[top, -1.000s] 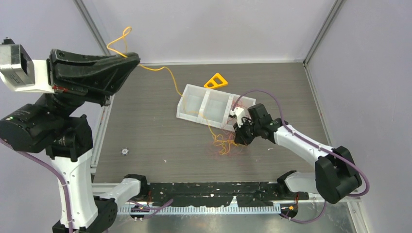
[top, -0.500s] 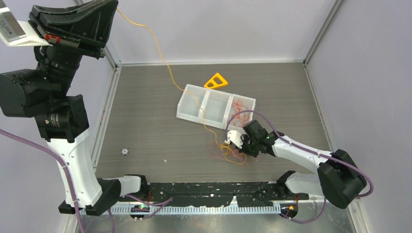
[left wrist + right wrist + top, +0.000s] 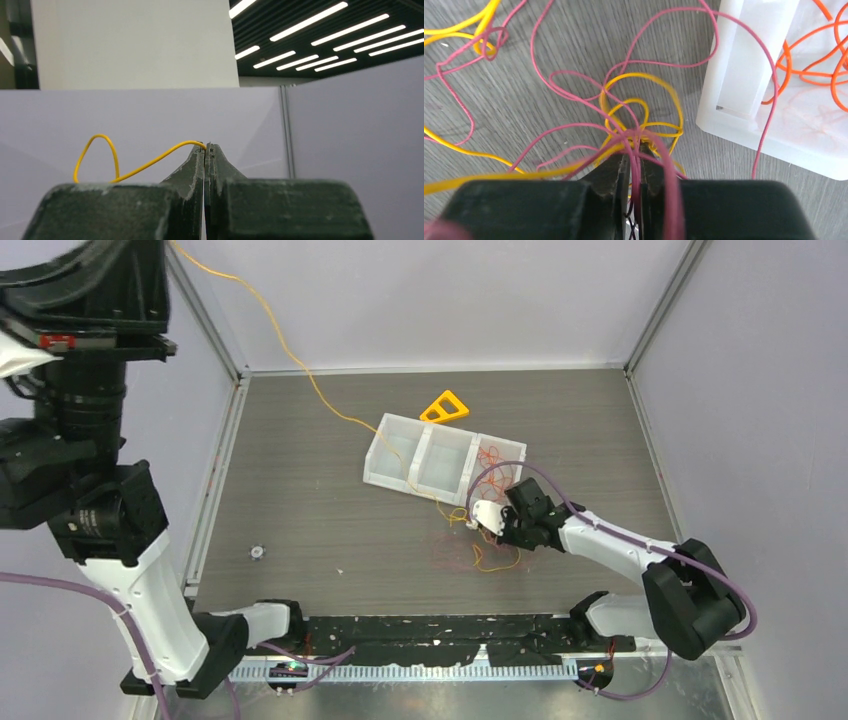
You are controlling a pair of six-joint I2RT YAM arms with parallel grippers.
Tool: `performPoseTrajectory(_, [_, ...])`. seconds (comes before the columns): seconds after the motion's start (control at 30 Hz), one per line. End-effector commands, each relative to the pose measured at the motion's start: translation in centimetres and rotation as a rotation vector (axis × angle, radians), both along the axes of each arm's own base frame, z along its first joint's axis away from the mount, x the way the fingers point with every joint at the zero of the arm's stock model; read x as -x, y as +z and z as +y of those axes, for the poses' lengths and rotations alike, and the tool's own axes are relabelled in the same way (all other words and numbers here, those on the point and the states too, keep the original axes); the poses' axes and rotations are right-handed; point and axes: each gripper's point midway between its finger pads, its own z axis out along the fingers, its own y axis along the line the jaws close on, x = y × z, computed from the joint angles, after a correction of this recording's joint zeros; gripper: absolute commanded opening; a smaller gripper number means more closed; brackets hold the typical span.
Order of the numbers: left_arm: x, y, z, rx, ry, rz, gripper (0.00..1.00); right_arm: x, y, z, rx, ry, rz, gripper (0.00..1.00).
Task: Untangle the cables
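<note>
A yellow cable [image 3: 290,358] runs slack from the top left corner down across the white tray [image 3: 374,450] into a tangle of red and yellow cables [image 3: 482,552] on the table. My left gripper [image 3: 206,146] is raised high and shut on that yellow cable's [image 3: 150,161] end. My right gripper [image 3: 497,528] sits low at the tangle, just below the tray. In the right wrist view it [image 3: 634,150] is slightly open around red cables [image 3: 574,127], and yellow loops [image 3: 644,77] lie just ahead of its tips. Orange cables [image 3: 497,462] lie in the tray's right compartment.
A yellow triangular piece [image 3: 445,407] lies behind the tray. A small dark object [image 3: 257,552] sits on the table at the left. The tray's corner [image 3: 744,75] with orange cables [image 3: 824,55] is close to the right gripper's right side. Walls enclose the table.
The left arm has risen higher, pulling the yellow cable up, still slack. The right gripper has dropped from the tray's edge onto the tangle and stays there.
</note>
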Motion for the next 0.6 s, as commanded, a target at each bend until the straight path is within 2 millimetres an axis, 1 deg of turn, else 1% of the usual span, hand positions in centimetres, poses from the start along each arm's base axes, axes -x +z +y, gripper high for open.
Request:
performPoseTrajectory(0.0, [-4.5, -5.4, -3.0, -0.112, -0.145, 0.165, 0.0, 1.4, 1.0, -0.4, 0.0, -0.018, 0.093, 0.33])
performPoseTrajectory(0.03, [-4.9, -7.0, -3.8, -0.135, -0.201, 0.21, 0.0, 1.7, 1.7, -0.1, -0.028, -0.037, 0.107, 0.4])
performPoseTrajectory(0.07, [-5.1, -9.0, -4.7, -0.15, -0.273, 0.271, 0.0, 1.2, 3.8, 1.3, -0.104, -0.023, 0.079, 0.55])
performPoseTrajectory(0.1, [-4.8, -10.6, -5.6, -0.174, -0.344, 0.301, 0.0, 1.7, 5.2, 1.5, -0.142, -0.028, 0.078, 0.62])
performPoseTrajectory(0.13, [-4.8, -13.0, -6.5, -0.187, -0.415, 0.364, 0.0, 1.7, 6.9, 2.6, -0.2, -0.009, 0.07, 0.72])
performPoseTrajectory(0.17, [-5.3, -15.8, -6.9, -0.193, -0.452, 0.441, 0.0, 2.3, 8.2, 2.7, -0.23, -0.01, 0.066, 0.74])
performPoseTrajectory(0.2, [-6.3, -19.8, -7.2, -0.187, -0.474, 0.541, 0.0, 2.3, 9.5, 3.2, -0.269, 0.005, 0.055, 0.78])
performPoseTrajectory(0.23, [-6.4, -22.9, -7.3, -0.201, -0.476, 0.606, 0.0, 2.8, 10.3, 3.2, -0.282, 0.013, 0.046, 0.79])
performPoseTrajectory(0.27, [-7.0, -26.7, -7.1, -0.217, -0.446, 0.694, 0.0, 3.2, 10.9, 3.0, -0.283, 0.022, 0.05, 0.82])
performPoseTrajectory(0.33, [-7.7, -33.7, -6.1, -0.284, -0.344, 0.837, 0.0, 3.6, 12.0, 2.8, -0.285, 0.023, 0.043, 0.84])
performPoseTrajectory(0.37, [-8.1, -37.3, -5.1, -0.332, -0.263, 0.919, 0.0, 3.8, 12.4, 2.9, -0.296, 0.024, 0.049, 0.84])
performPoseTrajectory(0.4, [-8.9, -40.9, -3.6, -0.361, -0.154, 1.004, 0.0, 4.1, 13.2, 3.1, -0.314, 0.024, 0.06, 0.85])
performPoseTrajectory(0.43, [-9.2, -44.3, -2.3, -0.431, -0.075, 1.075, 0.0, 4.4, 14.3, 3.8, -0.358, 0.042, 0.063, 0.85])
performPoseTrajectory(0.5, [-8.8, -50.0, -0.3, -0.605, 0.02, 1.159, 0.0, 4.5, 15.8, 5.1, -0.426, 0.045, 0.082, 0.85])
performPoseTrajectory(0.57, [-7.7, -53.8, 0.4, -0.794, 0.021, 1.155, 0.0, 4.4, 16.4, 6.4, -0.462, 0.054, 0.104, 0.84])
